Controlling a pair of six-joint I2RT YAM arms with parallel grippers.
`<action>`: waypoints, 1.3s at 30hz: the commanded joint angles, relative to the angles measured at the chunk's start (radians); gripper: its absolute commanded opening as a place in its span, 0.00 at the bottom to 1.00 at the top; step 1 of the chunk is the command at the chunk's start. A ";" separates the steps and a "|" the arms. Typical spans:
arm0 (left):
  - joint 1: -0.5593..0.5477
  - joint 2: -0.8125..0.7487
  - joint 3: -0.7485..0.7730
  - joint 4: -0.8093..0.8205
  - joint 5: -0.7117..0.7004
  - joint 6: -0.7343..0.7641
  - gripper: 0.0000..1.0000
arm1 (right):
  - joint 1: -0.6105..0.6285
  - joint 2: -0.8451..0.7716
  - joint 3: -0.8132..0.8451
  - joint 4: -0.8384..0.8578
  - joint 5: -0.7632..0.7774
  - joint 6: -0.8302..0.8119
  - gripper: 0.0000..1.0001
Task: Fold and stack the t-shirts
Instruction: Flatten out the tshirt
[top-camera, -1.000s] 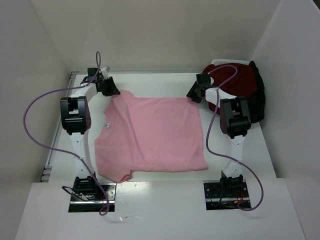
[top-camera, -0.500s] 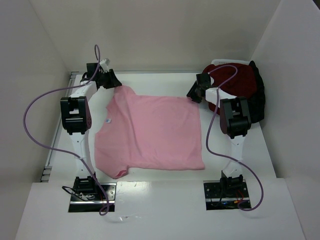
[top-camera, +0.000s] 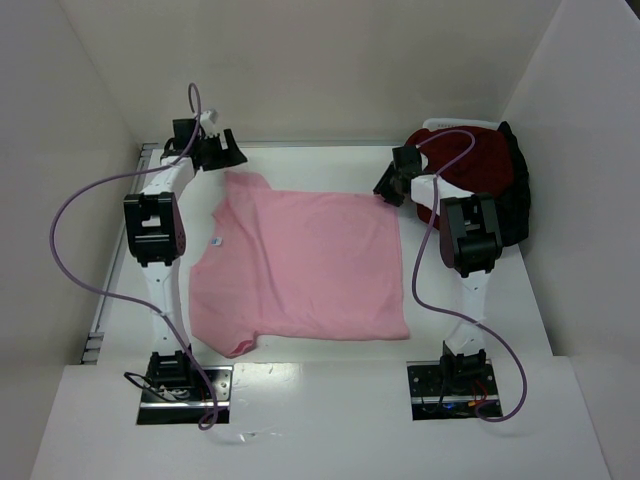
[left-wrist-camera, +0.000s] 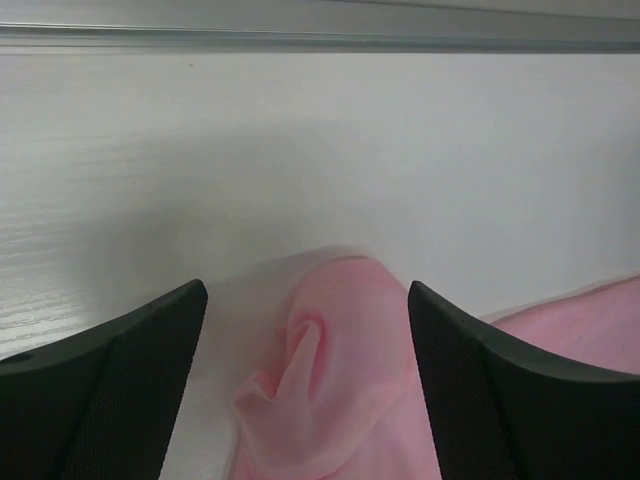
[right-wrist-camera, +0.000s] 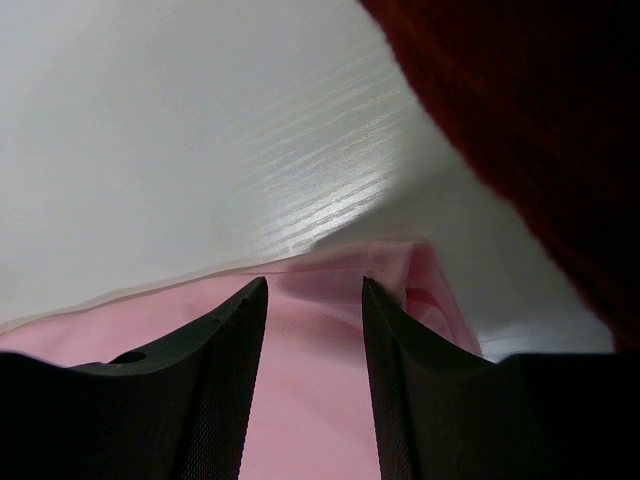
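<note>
A light pink t-shirt lies spread flat on the white table, neck with its white label to the left. My left gripper hovers open just beyond the far sleeve. In the left wrist view that crumpled sleeve rests loose on the table between the wide-apart fingers of the left gripper. My right gripper sits at the shirt's far right corner. Its jaws stand apart, straddling the pink hem. A maroon t-shirt and a black one are heaped at the far right.
The heap sits in a white container against the right wall; its maroon cloth hangs close to the right gripper. White walls enclose the table on three sides. A metal rail runs along the far edge. Purple cables loop off both arms.
My left gripper opened, let go of the far sleeve and rose and moved toward the far edge. The sleeve dropped in a crumpled fold and the shirt settled slightly. The right arm stayed put.
</note>
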 joint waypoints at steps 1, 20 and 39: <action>0.000 0.049 0.054 -0.032 -0.013 0.007 0.87 | -0.023 -0.020 0.051 -0.071 0.054 -0.005 0.49; -0.027 0.049 0.043 -0.076 -0.019 0.044 0.43 | -0.023 -0.101 0.062 -0.183 0.143 0.007 0.75; -0.006 0.000 0.037 -0.055 -0.260 -0.071 0.00 | -0.023 -0.092 0.011 -0.154 0.177 -0.098 0.72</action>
